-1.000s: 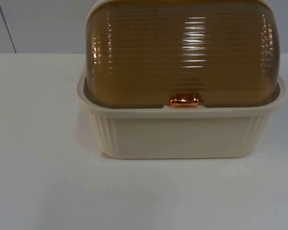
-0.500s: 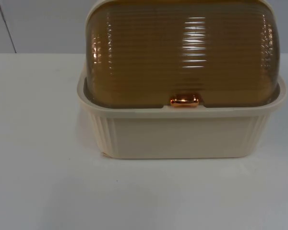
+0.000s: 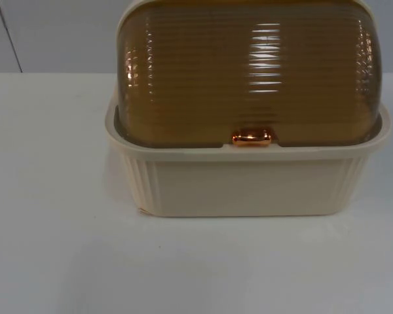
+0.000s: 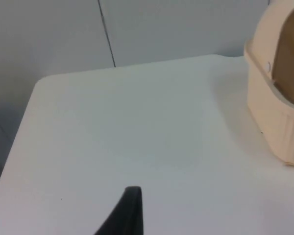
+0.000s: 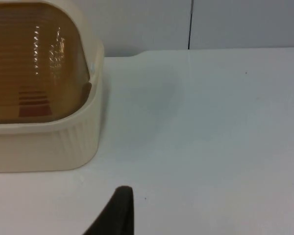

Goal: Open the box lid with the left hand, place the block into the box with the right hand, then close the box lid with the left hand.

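Jaws on both grippers give nothing away: whether they are spread or pressed together cannot be told. The left gripper (image 4: 128,213) is over bare white table top (image 3: 52,248), well apart from the box's left end, and the left wrist view looks across the table to that end and to the table's far corner. The right gripper (image 5: 116,213) is likewise over bare table, near the box's right end but not touching it. Both arms wait, 1 on each side of the box, and neither gripper holds anything that can be seen.

The cream plastic box with a ribbed rectangular base (image 3: 249,186) stands upright on the table, towards its far edge, with the grey partition wall (image 3: 52,33) behind it. Its translucent amber domed lid with fine horizontal ridges (image 3: 249,72) is down, the front edge sitting inside the base's rim. 1 small shiny copper-coloured handle (image 3: 252,137) sits at the middle of that front edge, right at the rim.

From the right wrist view the lid's curved end shows inside its cream frame, and a darker reddish patch (image 5: 33,103) shows through the amber plastic, low inside the box; what it is cannot be told.
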`<state>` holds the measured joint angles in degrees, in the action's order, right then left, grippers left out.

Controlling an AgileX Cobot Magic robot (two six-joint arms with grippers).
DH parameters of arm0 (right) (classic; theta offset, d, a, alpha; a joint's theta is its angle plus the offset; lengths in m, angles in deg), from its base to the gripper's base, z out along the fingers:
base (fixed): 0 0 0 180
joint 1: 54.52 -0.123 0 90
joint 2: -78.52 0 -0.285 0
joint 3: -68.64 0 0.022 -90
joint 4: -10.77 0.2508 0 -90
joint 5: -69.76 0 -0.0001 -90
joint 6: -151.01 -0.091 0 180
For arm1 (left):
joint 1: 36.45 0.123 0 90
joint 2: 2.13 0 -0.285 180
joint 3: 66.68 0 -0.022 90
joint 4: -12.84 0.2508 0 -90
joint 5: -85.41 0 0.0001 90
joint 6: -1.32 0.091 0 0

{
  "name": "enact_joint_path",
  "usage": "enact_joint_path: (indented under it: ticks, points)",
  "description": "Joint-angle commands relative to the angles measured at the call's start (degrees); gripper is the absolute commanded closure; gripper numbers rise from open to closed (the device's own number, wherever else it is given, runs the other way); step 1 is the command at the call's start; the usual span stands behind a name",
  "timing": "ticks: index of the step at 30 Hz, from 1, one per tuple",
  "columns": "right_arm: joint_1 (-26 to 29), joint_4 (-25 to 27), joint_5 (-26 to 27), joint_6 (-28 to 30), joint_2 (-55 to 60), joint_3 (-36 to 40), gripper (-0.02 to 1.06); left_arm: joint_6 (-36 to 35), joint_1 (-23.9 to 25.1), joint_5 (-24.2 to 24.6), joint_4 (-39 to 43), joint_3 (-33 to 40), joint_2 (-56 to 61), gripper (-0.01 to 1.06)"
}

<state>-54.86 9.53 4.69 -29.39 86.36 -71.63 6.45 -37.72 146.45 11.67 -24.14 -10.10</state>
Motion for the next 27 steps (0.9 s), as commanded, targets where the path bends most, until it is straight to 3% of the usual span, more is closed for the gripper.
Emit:
enact_joint_path:
  ticks: [1,6,14,24,27]
  points:
    - [-0.18,-0.51,0.0,-0.23,-0.05,0.02,0.0,-0.87,-0.38,-0.03,0.62,0.29,0.19,0.0]
    - [-0.18,-0.41,0.0,-0.22,-0.05,0.19,0.0,-0.87,-0.38,0.07,0.61,0.29,0.19,0.0]
    - [-0.18,0.27,3.26,-0.06,-0.05,7.98,0.0,-0.87,-0.38,0.32,1.47,0.39,0.19,0.0]
    - [-0.42,0.25,3.26,1.0,-0.05,7.98,0.0,-0.87,-0.38,1.07,2.0,0.39,0.19,0.0]
    - [-0.42,0.25,3.26,1.0,-0.05,7.98,0.0,-0.87,-0.38,-0.92,2.01,0.39,0.19,0.0]
